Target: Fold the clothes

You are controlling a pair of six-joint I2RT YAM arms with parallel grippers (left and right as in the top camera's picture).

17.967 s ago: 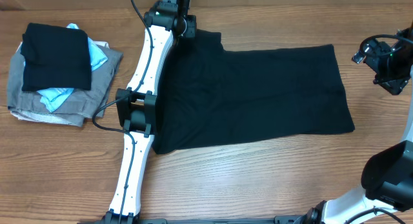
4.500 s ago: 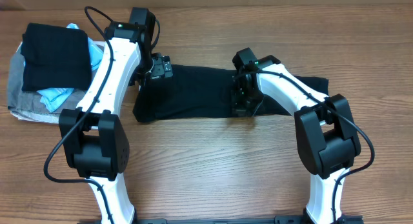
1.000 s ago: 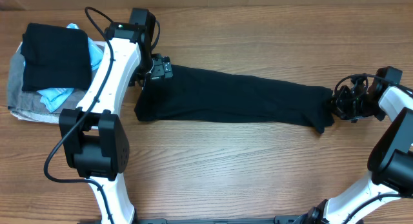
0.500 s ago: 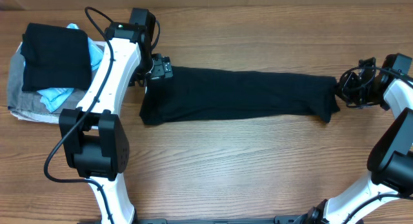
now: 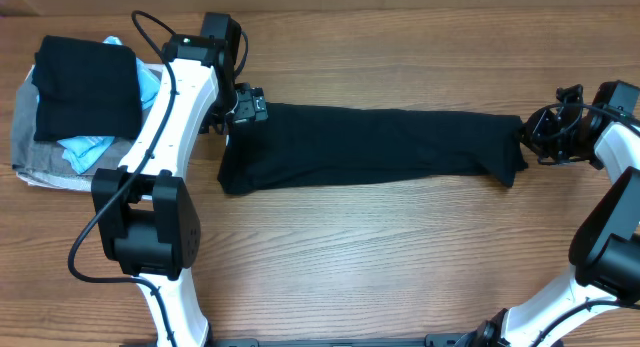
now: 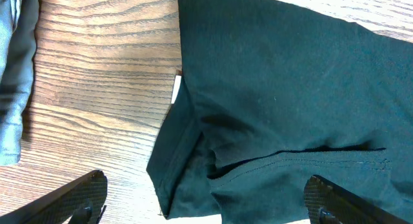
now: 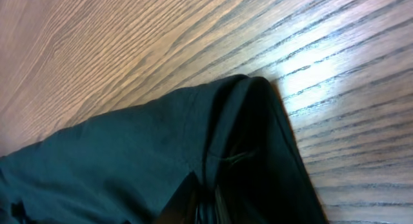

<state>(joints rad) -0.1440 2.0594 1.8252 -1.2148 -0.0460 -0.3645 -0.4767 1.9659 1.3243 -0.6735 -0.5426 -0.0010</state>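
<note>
Pinching one end of the black T-shirt (image 5: 370,147), the right gripper (image 5: 530,145) presses its jaws on the cloth. The left gripper (image 5: 245,109) hangs with jaws spread wide, the neck end under them. The step looks like straightening the long band; next, I judge, the ends must meet.

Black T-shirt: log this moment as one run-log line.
black T-shirt: long folded strip on table | left gripper: open above label end | right gripper: shut on opposite end
</note>
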